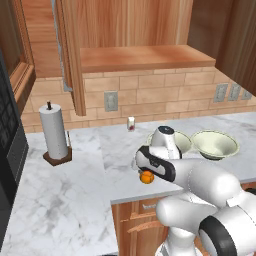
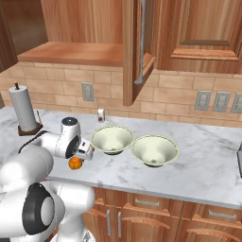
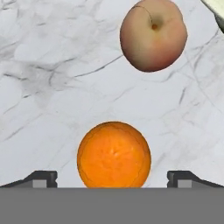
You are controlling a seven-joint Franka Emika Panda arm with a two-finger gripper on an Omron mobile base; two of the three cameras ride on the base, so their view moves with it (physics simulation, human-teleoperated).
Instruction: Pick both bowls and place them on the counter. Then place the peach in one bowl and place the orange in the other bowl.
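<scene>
The orange (image 3: 114,155) sits on the marble counter (image 3: 52,78) between the spread, empty gripper (image 3: 112,178) fingertips, untouched. Just beyond lies the peach (image 3: 153,35). Farther back, both bowls (image 2: 112,139) (image 2: 154,150) stand side by side on the counter.

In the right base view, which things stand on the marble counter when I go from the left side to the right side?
Paper towel roll → orange → small bottle by the wall → first bowl → second bowl.
</scene>
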